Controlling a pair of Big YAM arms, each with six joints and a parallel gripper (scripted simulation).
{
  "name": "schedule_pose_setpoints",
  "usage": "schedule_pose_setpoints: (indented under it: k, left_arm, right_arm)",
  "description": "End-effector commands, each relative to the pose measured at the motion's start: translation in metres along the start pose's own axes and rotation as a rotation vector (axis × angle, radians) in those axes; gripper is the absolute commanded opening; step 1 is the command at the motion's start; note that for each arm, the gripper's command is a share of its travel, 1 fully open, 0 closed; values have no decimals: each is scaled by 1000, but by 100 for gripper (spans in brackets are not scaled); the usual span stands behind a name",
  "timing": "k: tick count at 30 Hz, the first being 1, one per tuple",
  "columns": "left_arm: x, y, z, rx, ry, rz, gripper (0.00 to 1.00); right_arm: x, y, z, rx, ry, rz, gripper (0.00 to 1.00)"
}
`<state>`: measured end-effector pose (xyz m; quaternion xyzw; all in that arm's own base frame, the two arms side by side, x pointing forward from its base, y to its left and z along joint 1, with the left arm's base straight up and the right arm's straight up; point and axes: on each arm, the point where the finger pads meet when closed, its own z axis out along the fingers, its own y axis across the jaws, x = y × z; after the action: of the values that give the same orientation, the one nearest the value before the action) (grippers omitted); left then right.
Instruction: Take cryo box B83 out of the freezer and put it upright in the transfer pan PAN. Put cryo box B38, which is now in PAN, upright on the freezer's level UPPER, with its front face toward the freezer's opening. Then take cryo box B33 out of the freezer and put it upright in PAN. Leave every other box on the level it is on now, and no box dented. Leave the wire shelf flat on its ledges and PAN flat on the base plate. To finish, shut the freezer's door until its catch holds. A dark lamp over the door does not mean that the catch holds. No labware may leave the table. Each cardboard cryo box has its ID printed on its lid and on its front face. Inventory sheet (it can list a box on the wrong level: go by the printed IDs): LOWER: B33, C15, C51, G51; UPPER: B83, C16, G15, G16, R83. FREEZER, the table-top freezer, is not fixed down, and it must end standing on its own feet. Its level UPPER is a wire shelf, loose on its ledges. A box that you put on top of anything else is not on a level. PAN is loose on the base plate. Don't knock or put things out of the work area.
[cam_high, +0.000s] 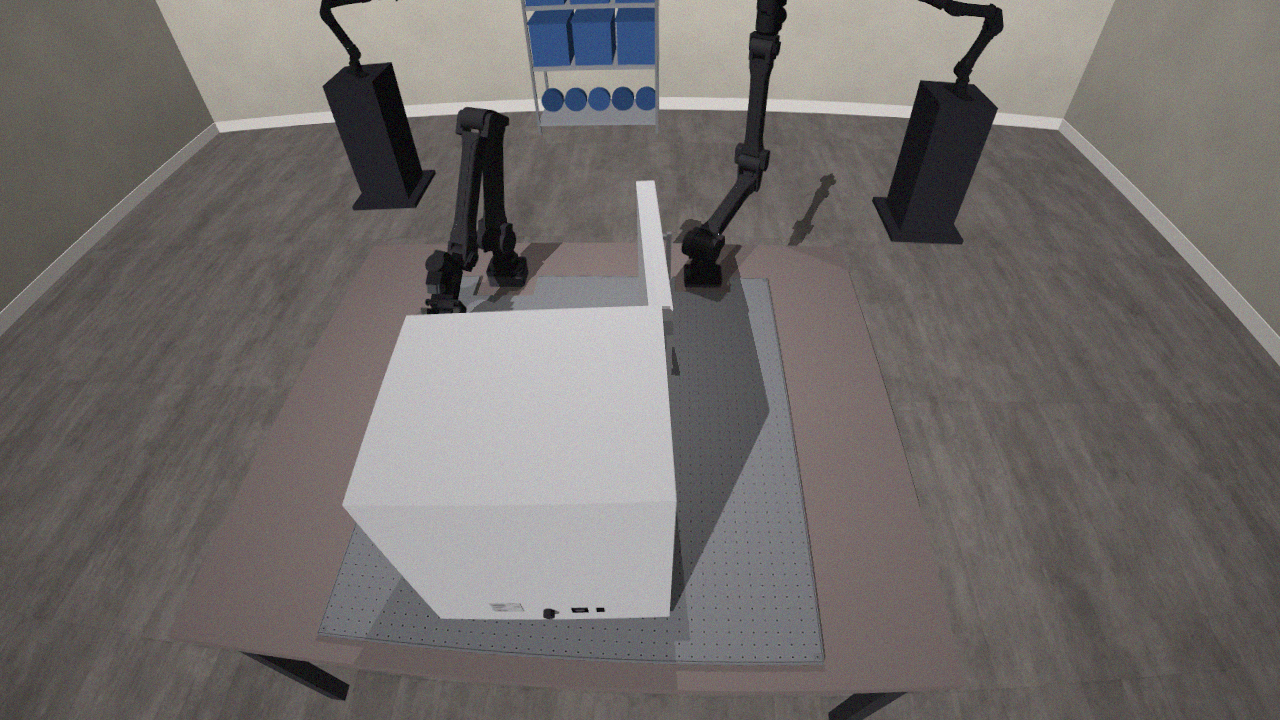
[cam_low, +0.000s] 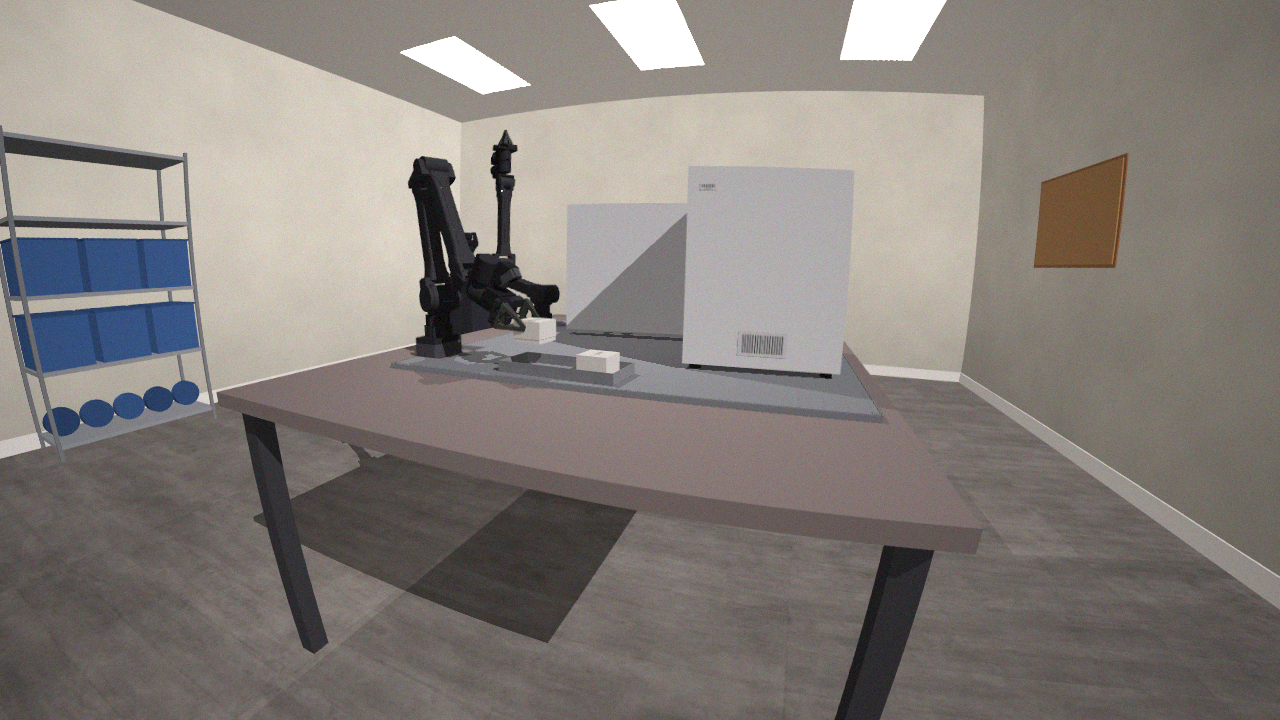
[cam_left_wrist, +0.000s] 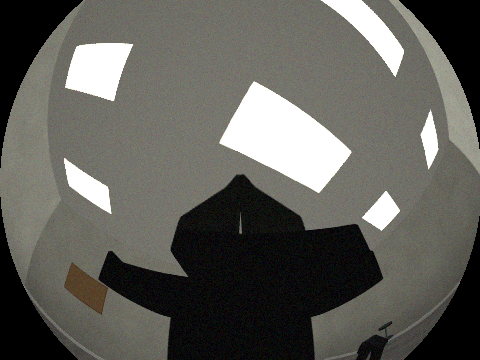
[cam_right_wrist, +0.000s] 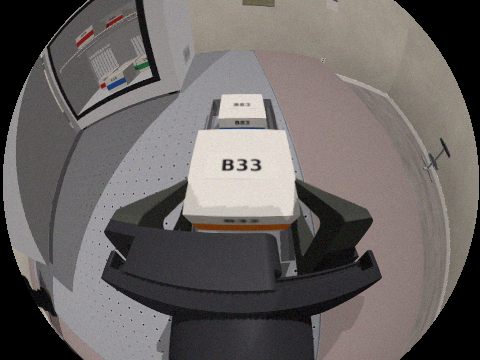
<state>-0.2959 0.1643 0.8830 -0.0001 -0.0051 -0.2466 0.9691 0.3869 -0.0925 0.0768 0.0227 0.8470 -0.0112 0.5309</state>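
A laboratory setting was indicated by the open freezer (cam_high: 528, 402) (cam_low: 767, 268) (cam_right_wrist: 172, 55), labelled cryo boxes (cam_right_wrist: 241, 165), and a perforated base plate (cam_high: 751, 582) (cam_low: 760, 394) (cam_right_wrist: 135, 160).
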Motion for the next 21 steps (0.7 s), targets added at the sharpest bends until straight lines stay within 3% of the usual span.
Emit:
schedule_pose_setpoints:
  k: [1,17,18,21]
  left_arm:
    - [13,1,1,-2,37,-13,0]
    - [13,1,1,-2,37,-13,0]
    - [13,1,1,-2,37,-13,0]
    - [13,1,1,-2,37,-13,0]
  right_arm:
    - [-17,-7,0,12,-51,-19,77]
    - [-17,-7,0,12,-51,-19,77]
    - [0,-5,1,5,-21,-15,77]
    - [4,-5,3,4,-21,-15,77]
